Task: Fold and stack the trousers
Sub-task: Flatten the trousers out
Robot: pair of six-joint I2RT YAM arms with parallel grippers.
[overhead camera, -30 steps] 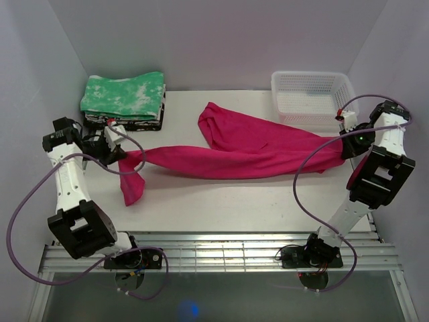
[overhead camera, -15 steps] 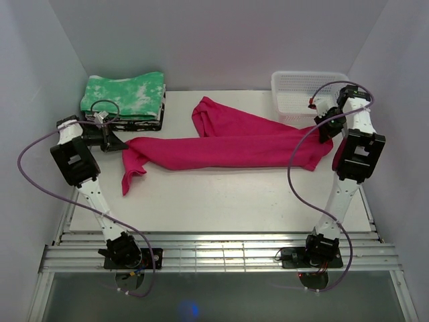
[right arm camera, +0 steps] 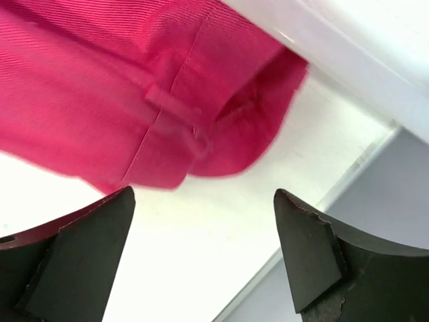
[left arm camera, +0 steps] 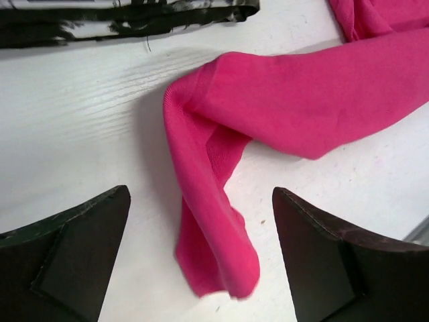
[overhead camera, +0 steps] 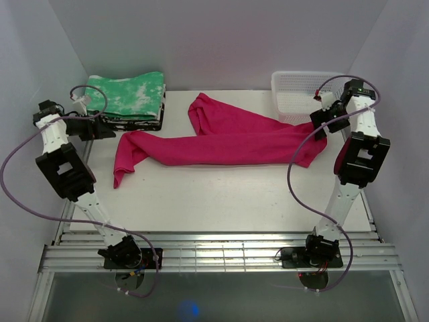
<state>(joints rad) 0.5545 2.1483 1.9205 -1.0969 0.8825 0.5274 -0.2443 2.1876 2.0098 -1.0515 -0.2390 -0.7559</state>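
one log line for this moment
trousers: spread on table, not yet folded | left pincer: open over leg end | right pincer: open over waist end

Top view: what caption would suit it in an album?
Pink trousers lie stretched across the table, the left gripper and right gripper open at either end.

Near half of tabletop (overhead camera: 221, 201): bare, open for passage from side to side.
Middle: trousers (overhead camera: 228, 142) lie low, stretched left to right.
Far left corner: stack of folded cloth (overhead camera: 124, 97) blocks.
Far right corner: white basket (overhead camera: 305, 90) blocks.
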